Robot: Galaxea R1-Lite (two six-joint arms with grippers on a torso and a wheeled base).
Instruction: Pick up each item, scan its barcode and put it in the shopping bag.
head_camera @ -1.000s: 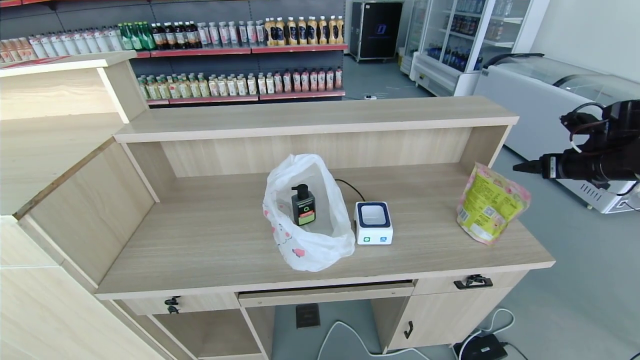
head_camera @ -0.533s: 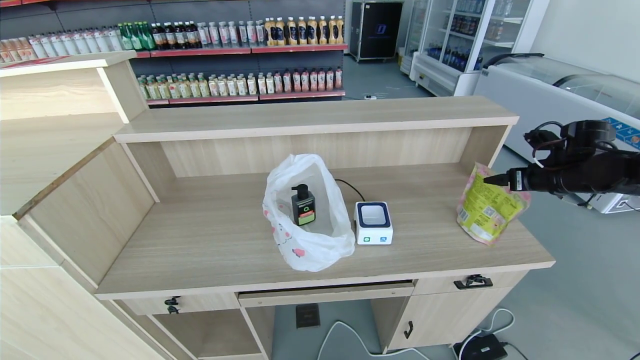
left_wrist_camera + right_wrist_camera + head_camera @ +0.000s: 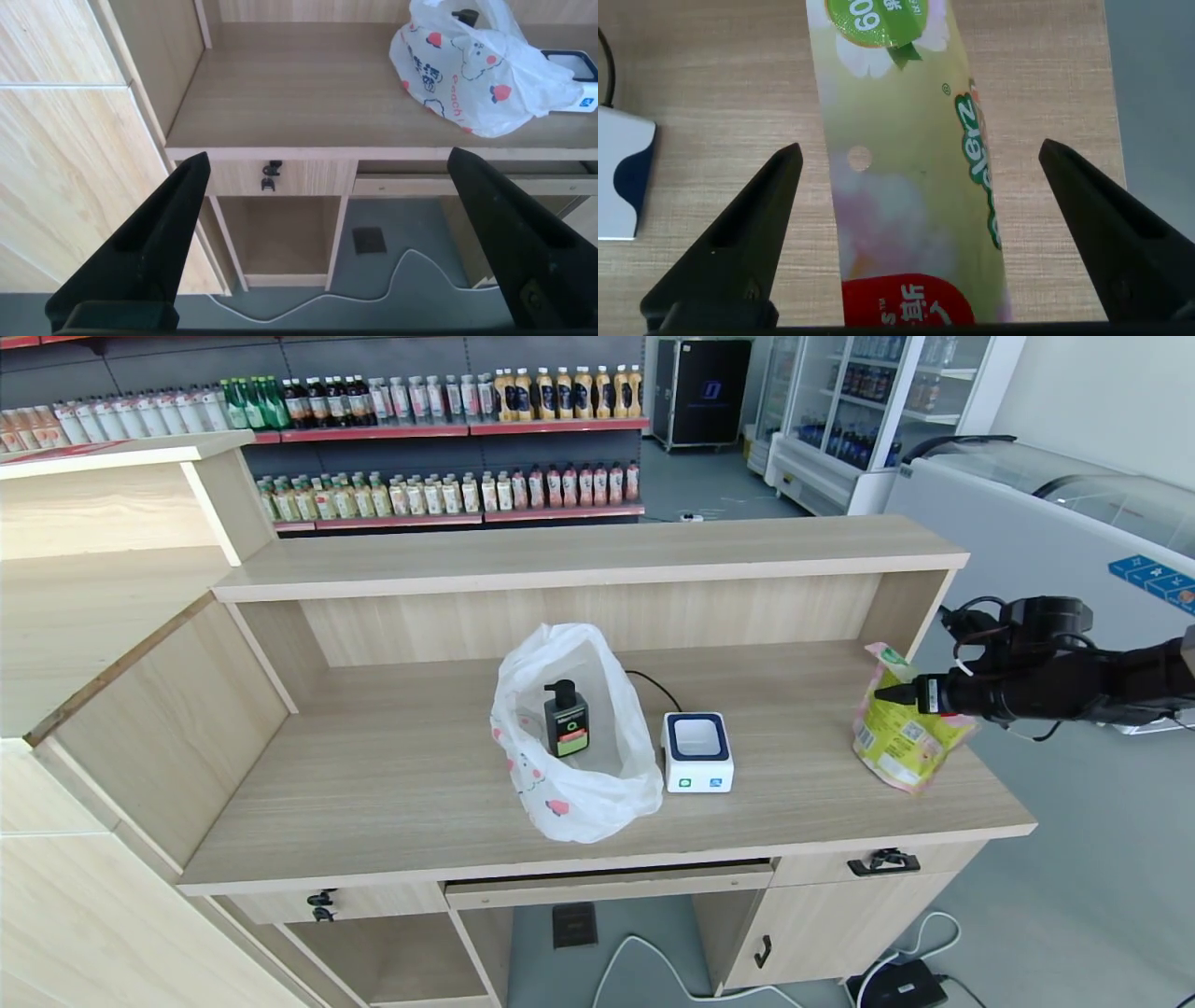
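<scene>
One pump bottle (image 3: 566,721) stands in the shopping bag (image 3: 560,812), so you are on the second item: the green snack pouch (image 3: 898,747), upright at the right end of the counter (image 3: 794,803), well apart from the scanner (image 3: 696,751). Your right gripper (image 3: 920,154) is spread wide, a finger on either side of the pouch, not yet pinching; your left gripper (image 3: 329,159) hangs wide open, high at the near edge of the counter. Next, I judge, you must close on the pouch, lift it, and present its barcode to the scanner.

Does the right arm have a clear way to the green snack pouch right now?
Probably yes: the right gripper is open with a finger on each side of the pouch, nothing between.
</scene>
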